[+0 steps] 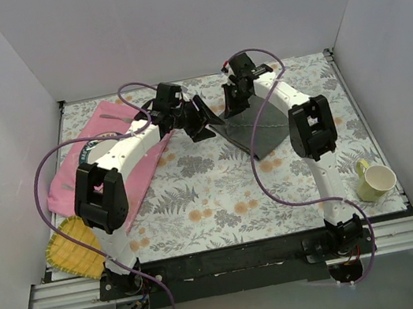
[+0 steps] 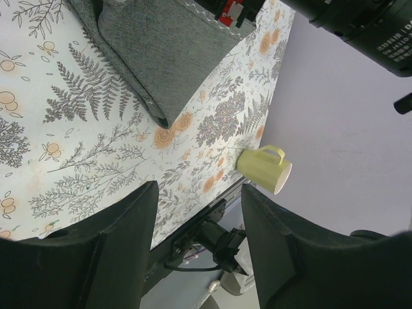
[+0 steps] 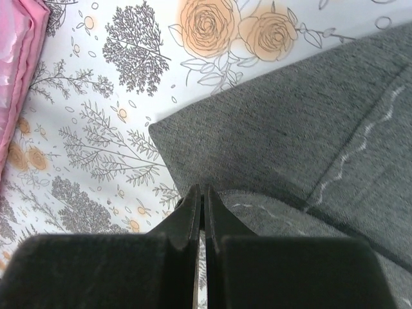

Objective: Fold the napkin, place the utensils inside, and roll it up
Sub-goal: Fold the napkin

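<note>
Napkin (image 1: pixel 260 130), charcoal cloth: mid-back of the counter (image 1: pixel 198 196), one hem lifted. Right gripper (image 3: pixel 203 196): pressed together, pinching that hem. Left gripper (image 2: pixel 199 193): spread, empty, near the cloth. Risk: the thin pinch may slip, dropping the fold crooked; the unpinned lower layer may drag along

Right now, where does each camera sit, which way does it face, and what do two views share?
Top external: above and behind the robot, looking down on the floral-print tabletop; left arm and right arm show.
Left wrist: on the left arm, facing the table's near right; open left end effector in front, dark charcoal-grey cloth napkin and pale yellow-green cup beyond.
Right wrist: looks down along the shut right end effector, pinching the napkin.
Shared: napkin in all three; cup in top and left wrist.
</note>
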Robot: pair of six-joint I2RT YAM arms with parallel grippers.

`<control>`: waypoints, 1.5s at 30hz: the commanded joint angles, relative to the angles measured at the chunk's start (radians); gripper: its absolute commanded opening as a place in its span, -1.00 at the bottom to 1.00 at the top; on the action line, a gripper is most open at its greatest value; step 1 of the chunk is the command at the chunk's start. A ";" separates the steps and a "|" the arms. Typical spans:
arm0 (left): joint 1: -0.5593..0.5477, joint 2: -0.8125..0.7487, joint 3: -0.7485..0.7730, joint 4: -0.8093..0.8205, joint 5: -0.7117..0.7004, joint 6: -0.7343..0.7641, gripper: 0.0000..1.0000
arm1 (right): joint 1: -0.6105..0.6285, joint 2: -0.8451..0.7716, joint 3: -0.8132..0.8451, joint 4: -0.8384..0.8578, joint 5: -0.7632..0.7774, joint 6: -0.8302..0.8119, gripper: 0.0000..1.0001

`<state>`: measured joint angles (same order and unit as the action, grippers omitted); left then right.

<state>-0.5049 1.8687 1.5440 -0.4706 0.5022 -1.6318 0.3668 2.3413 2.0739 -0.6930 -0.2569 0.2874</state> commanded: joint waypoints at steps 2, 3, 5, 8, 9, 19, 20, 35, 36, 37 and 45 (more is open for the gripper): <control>0.006 -0.046 0.004 0.013 0.001 -0.003 0.07 | 0.017 0.047 0.096 0.056 -0.064 -0.005 -0.86; 0.006 -0.045 0.001 0.019 -0.002 -0.003 0.08 | 0.024 0.068 0.118 0.049 -0.076 -0.004 -0.58; 0.008 -0.036 -0.004 0.049 -0.005 -0.011 0.10 | 0.030 0.087 0.161 0.023 -0.110 0.009 -0.39; 0.009 -0.017 -0.004 0.105 -0.022 -0.020 0.13 | 0.000 0.078 0.235 -0.043 -0.105 0.007 -0.13; 0.011 -0.007 -0.005 0.127 -0.022 -0.025 0.14 | -0.017 0.026 0.191 -0.059 -0.102 0.018 -0.06; 0.002 0.214 0.056 0.432 0.006 -0.089 -0.18 | -0.245 -0.419 -0.325 -0.045 0.051 -0.138 0.01; 0.002 0.236 0.092 0.441 0.006 -0.089 -0.21 | -0.264 -0.442 -0.397 -0.033 0.053 -0.151 0.00; 0.023 0.431 0.205 0.455 0.001 -0.097 -0.41 | -0.347 -0.398 -0.511 0.056 -0.012 -0.126 -0.49; 0.026 0.432 0.205 0.440 -0.002 -0.094 -0.41 | -0.348 -0.386 -0.496 0.050 -0.005 -0.123 -0.53; 0.032 0.432 0.208 0.426 -0.007 -0.089 -0.41 | -0.350 -0.375 -0.491 0.047 0.002 -0.122 -0.54; 0.040 0.487 0.214 0.409 0.002 -0.085 -0.42 | -0.358 -0.332 -0.523 0.079 0.047 -0.122 -0.60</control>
<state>-0.4698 2.3363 1.7321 -0.0380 0.5037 -1.7325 0.0151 2.0117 1.5421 -0.6567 -0.2340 0.1619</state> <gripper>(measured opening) 0.293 0.201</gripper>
